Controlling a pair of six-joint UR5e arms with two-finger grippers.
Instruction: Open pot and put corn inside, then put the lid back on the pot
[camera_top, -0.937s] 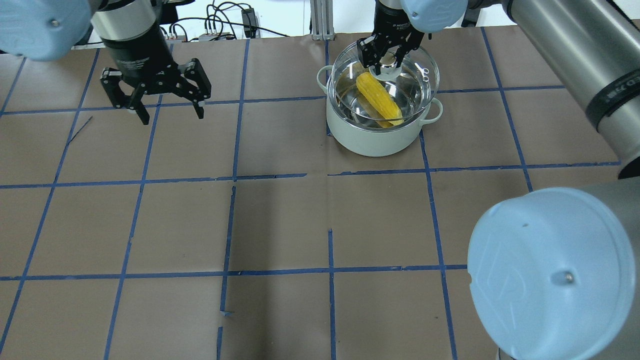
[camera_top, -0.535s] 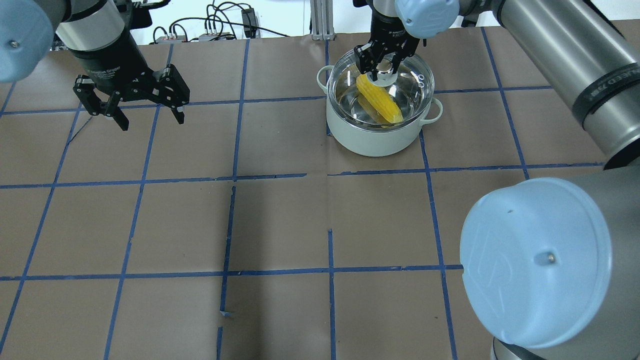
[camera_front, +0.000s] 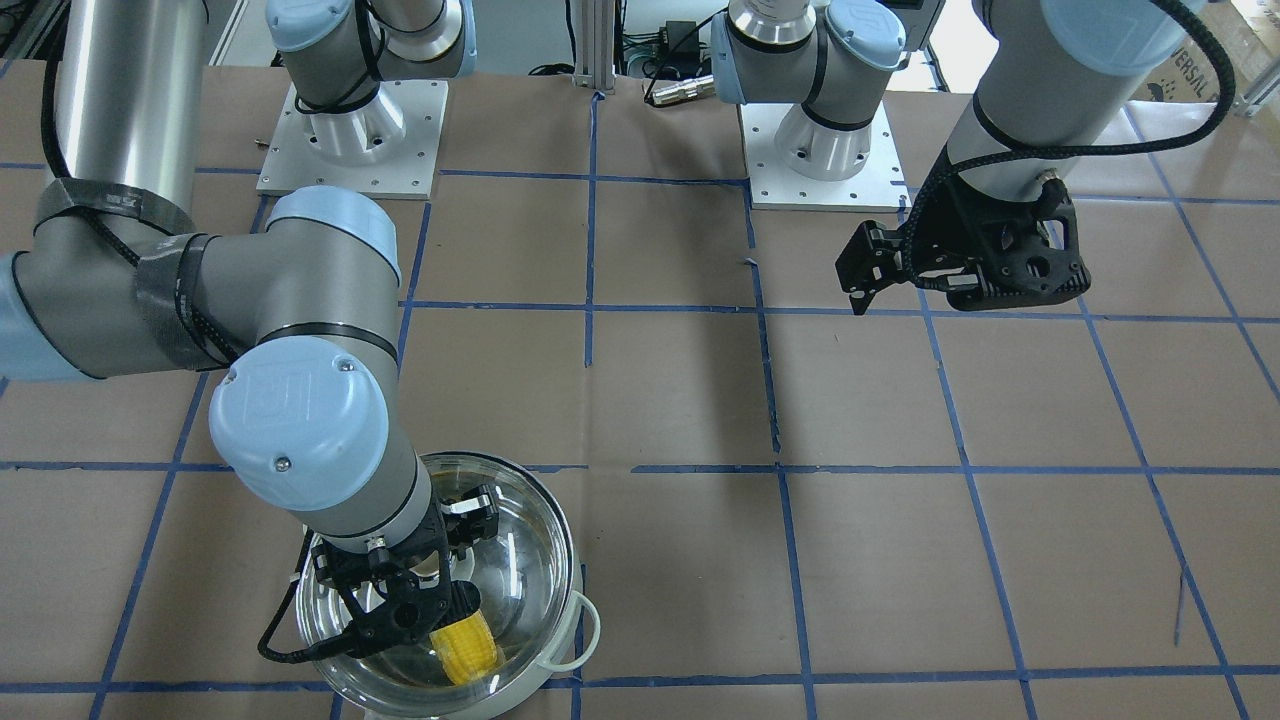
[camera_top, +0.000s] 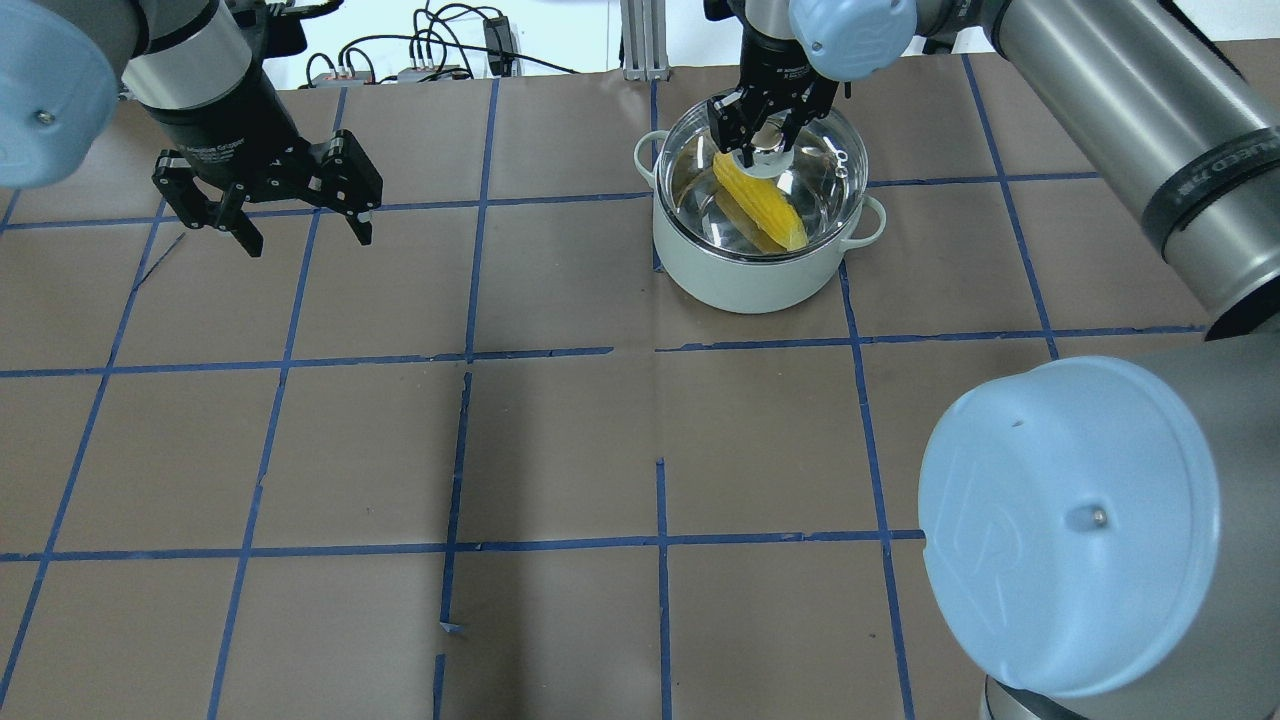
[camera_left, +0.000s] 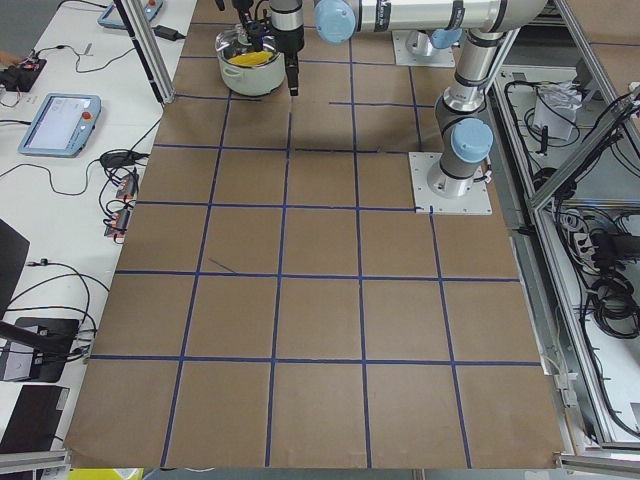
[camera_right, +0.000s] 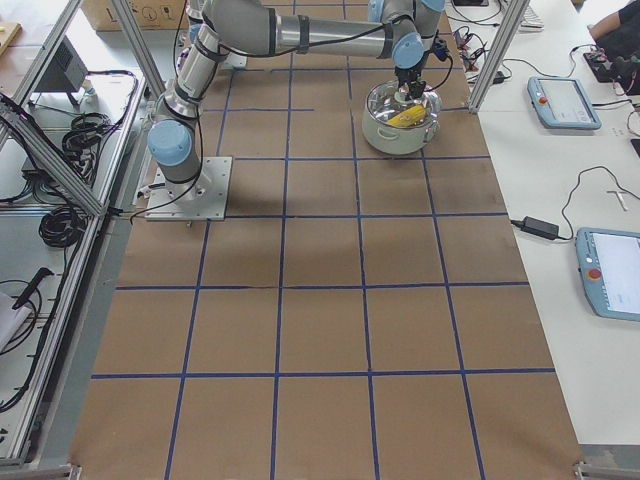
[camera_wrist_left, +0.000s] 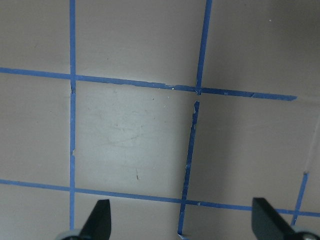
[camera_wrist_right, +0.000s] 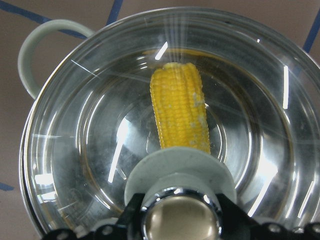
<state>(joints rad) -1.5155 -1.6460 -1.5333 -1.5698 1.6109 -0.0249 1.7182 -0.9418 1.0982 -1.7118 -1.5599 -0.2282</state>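
Note:
The pale green pot (camera_top: 750, 278) stands at the back right of the table. The yellow corn (camera_top: 762, 202) lies inside it and shows in the right wrist view (camera_wrist_right: 180, 112). My right gripper (camera_top: 765, 140) is shut on the knob (camera_wrist_right: 180, 221) of the glass lid (camera_top: 835, 185). It holds the lid level over the pot's mouth, lined up with the rim. I cannot tell whether the lid rests on the rim. My left gripper (camera_top: 305, 240) is open and empty above the table at the back left, far from the pot. Its fingertips (camera_wrist_left: 100, 217) show over bare paper.
Brown paper with blue tape lines (camera_top: 560, 352) covers the table. Cables and a power block (camera_top: 495, 40) lie past the back edge. My right arm's elbow (camera_top: 1070, 520) fills the front right of the overhead view. The arm bases (camera_front: 820, 150) stand at the robot's side.
The lid has come down and to the left until it lines up with the pot's rim. My left gripper moved left, still open, then held still.

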